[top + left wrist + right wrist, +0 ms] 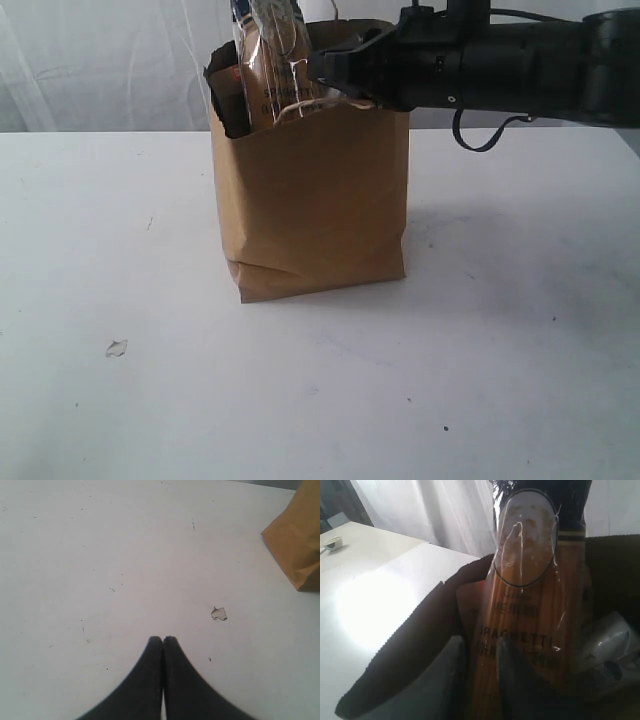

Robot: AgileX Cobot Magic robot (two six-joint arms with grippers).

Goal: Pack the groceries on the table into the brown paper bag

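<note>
Spaghetti packet [530,630] upright in brown paper bag [310,200]: stiff, brittle, slick film, so hold it mid-length; right fingers [335,68] unclear, left fingers [152,652] closed empty.

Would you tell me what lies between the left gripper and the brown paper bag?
A small crumpled white scrap lies on the tabletop between the left gripper and the brown paper bag; the left wrist view shows it.

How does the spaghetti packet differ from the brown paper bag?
The spaghetti packet is clear film that shows the pasta; the brown paper bag is opaque kraft paper. The packet is narrow; the bag is much wider. The packet stands inside the bag, its top above the rim; the bag stands on the table. Both are roughly upright.
</note>
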